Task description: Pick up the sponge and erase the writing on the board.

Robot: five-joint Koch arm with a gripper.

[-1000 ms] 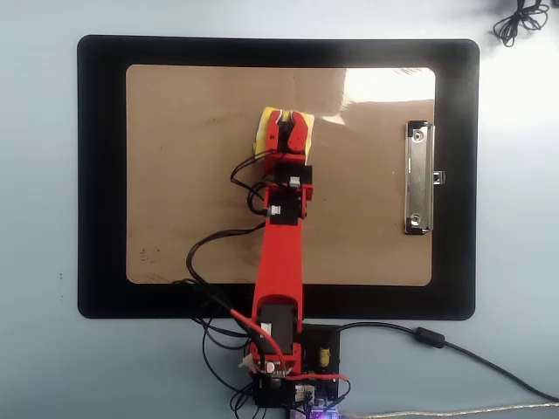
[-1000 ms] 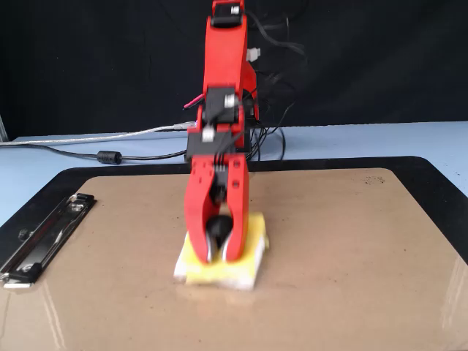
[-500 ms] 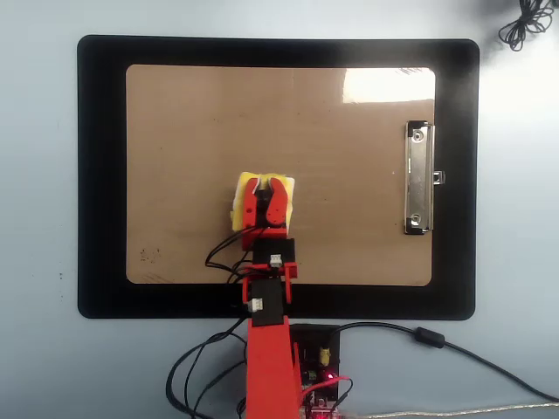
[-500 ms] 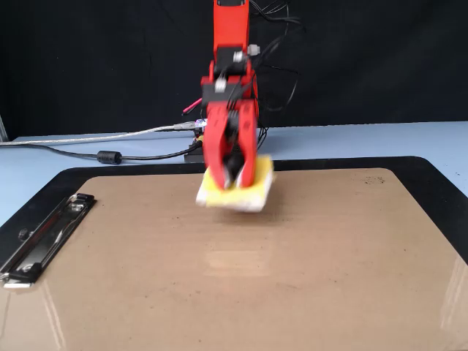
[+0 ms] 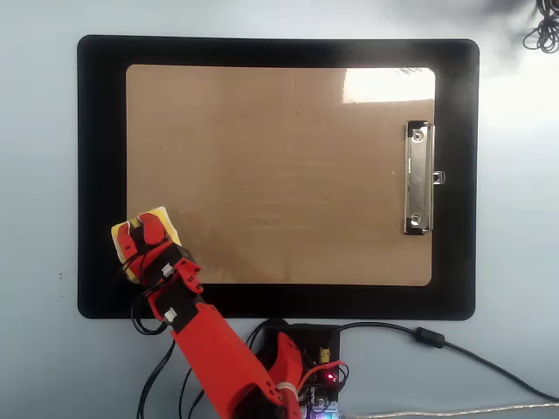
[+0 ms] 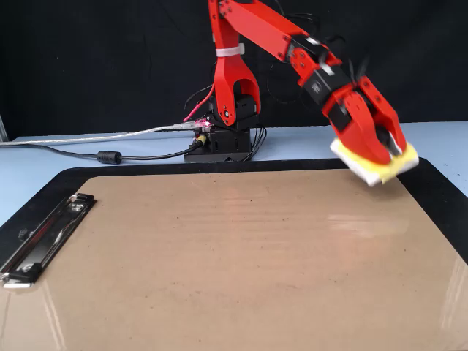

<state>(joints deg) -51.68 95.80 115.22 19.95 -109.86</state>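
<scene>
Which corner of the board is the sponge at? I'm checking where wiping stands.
In the overhead view the sponge, held in the gripper, sits at the lower-left corner of the board, farthest from the clip.

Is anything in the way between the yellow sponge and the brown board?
No, nothing visible blocks it. The gripper holds the sponge at the board's corner, near its lower-left corner in the overhead view, and the board's surface looks bare. Only its metal clip sits at the far end.

pale blue tabletop (image 5: pixel 39 175) under a black mat (image 5: pixel 100 175); black backdrop (image 6: pixel 88 66) behind, glare from overhead light.
</scene>
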